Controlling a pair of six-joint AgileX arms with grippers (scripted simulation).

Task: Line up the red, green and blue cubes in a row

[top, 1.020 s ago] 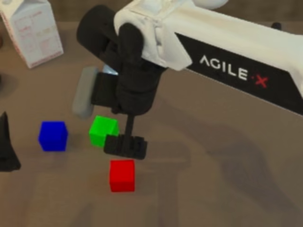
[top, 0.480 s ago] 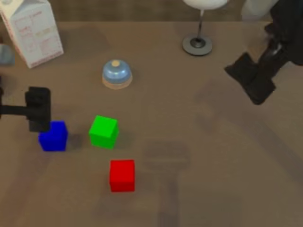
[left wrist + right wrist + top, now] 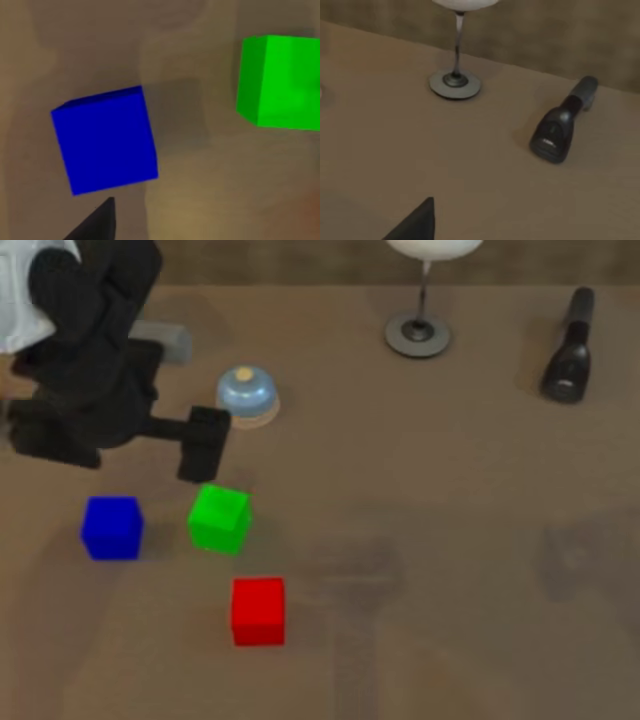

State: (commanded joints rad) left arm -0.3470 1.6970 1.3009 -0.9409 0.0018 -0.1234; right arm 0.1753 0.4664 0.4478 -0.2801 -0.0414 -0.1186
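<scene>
Blue cube [image 3: 112, 527] and green cube [image 3: 219, 519] sit level below the left gripper [image 3: 204, 444], grip state unclear; red cube [image 3: 258, 610] lies unaligned, farther off.

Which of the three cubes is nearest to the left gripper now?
The green cube: the left gripper hangs just beyond its far edge in the top view. The blue cube lies farther left, and the red cube nearer the front edge.

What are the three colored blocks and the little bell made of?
This is a rendered scene, so I'm going by looks. The blue cube, green cube and red cube look like matte plastic or painted wood: flat colour, no grain. The bell looks like polished metal, a pale shiny dome.
</scene>
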